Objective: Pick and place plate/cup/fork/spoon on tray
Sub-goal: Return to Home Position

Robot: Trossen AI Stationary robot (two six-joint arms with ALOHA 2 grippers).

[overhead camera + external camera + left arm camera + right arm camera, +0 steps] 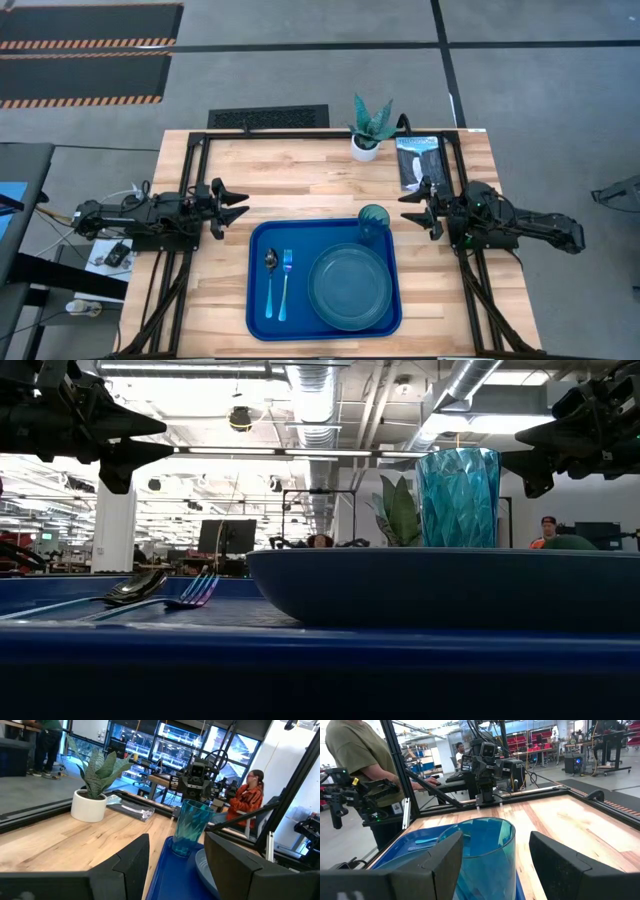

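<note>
The blue tray (260,300) lies on the wooden table. On it rest the teal plate (350,287) at the right, the spoon (270,283) and the fork (285,283) side by side at the left, and the teal cup (373,222) upright at the far right corner. My left gripper (238,206) is open and empty above the table, left of the tray's far left corner. My right gripper (410,206) is open and empty just right of the cup; the cup (480,855) stands close before its fingers.
A white pot with a spiky green plant (369,130) stands at the table's far edge. A dark flat packet (420,162) lies at the far right. A black metal frame (200,160) borders the table. People show in the room beyond (247,795).
</note>
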